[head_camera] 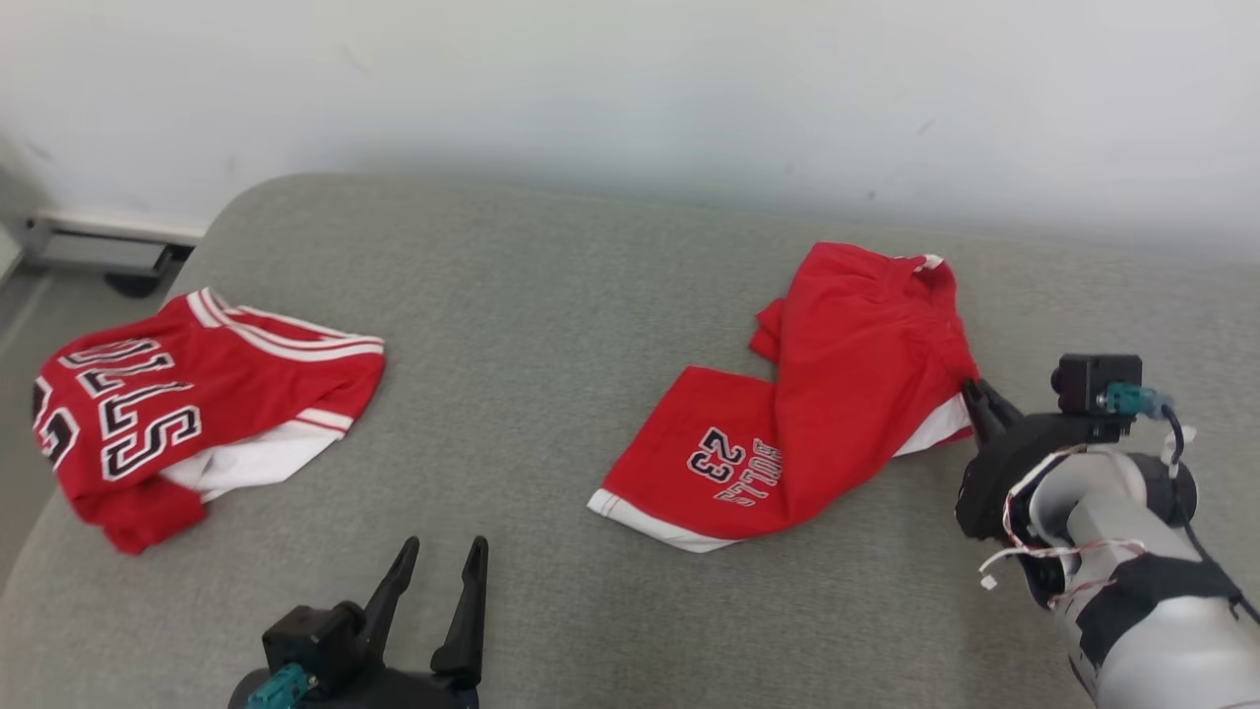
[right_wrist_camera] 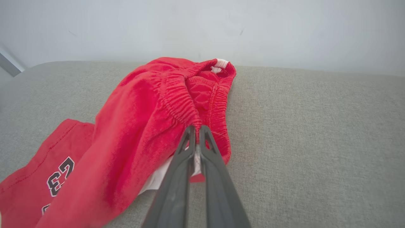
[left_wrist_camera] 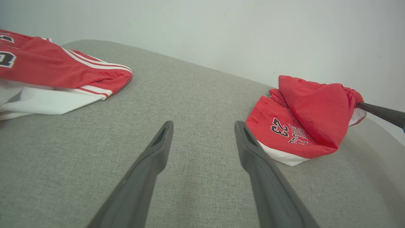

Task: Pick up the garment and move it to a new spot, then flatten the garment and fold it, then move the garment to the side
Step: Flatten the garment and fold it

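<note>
Two red garments lie on the grey cushion: shorts right of middle, a jersey at its left edge. The right gripper pinches the shorts' waistband; the left gripper hangs open over the bare stretch between them.

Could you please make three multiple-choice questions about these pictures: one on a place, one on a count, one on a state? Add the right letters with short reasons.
1. Where do the shorts lie? A. right of the jersey B. on the jersey C. on the floor
2. How many red garments are on the cushion? A. one B. two C. four
3. The right gripper is: A. open B. shut on the shorts C. shut on the jersey
Answers: A, the jersey lies apart at the left; B, shorts plus jersey; B, its fingers pinch the waistband.
</note>
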You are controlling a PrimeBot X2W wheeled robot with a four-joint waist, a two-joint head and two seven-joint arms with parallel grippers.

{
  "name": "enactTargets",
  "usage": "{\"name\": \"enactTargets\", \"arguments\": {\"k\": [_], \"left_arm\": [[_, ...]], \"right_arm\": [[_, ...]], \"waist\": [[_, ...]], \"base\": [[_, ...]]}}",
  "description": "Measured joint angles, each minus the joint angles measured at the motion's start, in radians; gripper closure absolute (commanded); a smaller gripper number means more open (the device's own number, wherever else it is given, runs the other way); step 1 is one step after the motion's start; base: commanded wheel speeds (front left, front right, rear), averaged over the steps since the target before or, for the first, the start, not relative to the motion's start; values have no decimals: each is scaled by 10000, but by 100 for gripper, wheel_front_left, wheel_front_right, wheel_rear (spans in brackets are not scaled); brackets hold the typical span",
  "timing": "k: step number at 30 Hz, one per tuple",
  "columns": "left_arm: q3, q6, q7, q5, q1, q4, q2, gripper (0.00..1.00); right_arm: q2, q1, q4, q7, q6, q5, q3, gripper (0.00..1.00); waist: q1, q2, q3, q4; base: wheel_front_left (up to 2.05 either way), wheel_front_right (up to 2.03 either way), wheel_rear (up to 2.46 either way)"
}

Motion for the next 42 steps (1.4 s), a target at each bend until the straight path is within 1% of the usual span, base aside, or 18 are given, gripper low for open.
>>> {"name": "enactTargets", "arguments": {"k": [6,12,15,17,20,22,26,32,38,42], "left_arm": [[6,17,0,52,375,-13,0,0],[-77,12,0,144,517,-35,-19,0],[-274,-19,0,169,519,-17,-69,0],[-391,-157,0,174,518,-17,-67,0],[-755,-487,2,286,476,71,-69,0],[-1064,-807,63,479,320,265,-88,0],[-1507,-1244,238,602,-120,662,-111,0],[-1896,-1423,451,775,-1054,1455,-111,0],[-2190,-1586,619,782,-1815,2337,-190,0],[-2337,-1586,675,723,-2202,2934,-313,0]], "right_arm": [[-127,881,-1266,-407,2,378,111,100],[-790,1742,-2940,-506,2,936,27,100],[-1007,2389,-3929,-566,2,1461,-203,100],[-1011,2810,-4433,-499,2,1634,-184,100],[-1116,3215,-4744,-378,2,1584,-247,100],[-1191,3424,-4936,-282,2,1592,-286,100],[-1089,3710,-5561,-35,-17,1605,-244,100],[-886,3668,-6539,410,-324,1572,19,100],[-867,3616,-7438,840,-635,1394,230,100],[-867,3611,-7942,1127,-899,1365,268,100]], "waist": [[0,0,-305,-760],[-1,0,-542,-1484],[0,0,-617,-1747],[0,0,-646,-1866],[-1,0,-577,-1935],[1,0,-488,-1917],[0,0,-287,-1818],[1,0,26,-1810],[1,0,238,-2057],[1,0,421,-2266]], "base": [[0,0,0],[0,0,0],[0,0,0],[0,0,0],[0,0,0],[0,0,0],[0,0,0],[0,0,0],[0,0,0],[0,0,0]]}}
